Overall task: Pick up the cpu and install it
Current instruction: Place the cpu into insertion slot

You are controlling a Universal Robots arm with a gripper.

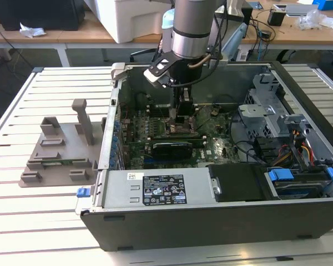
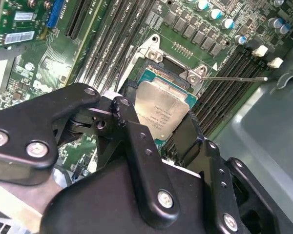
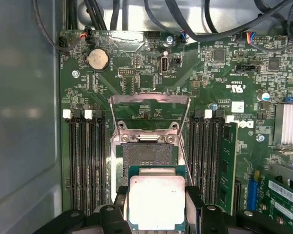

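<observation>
The cpu, a flat square chip with a silvery top and a green rim, sits between the black fingers of my gripper, which is shut on its two opposite edges. It hangs just above the motherboard, beside the open socket. The socket's metal bracket is swung up and its lever is released. In the second wrist view the cpu overlaps the socket edge, with the gripper around it. In the exterior view the gripper reaches down into the computer case.
Memory slots flank the socket on both sides, and a heatsink lies farther off. Cables and drive cages fill the case at the exterior view's right. A grey tray with upright posts stands on the slatted table at that view's left.
</observation>
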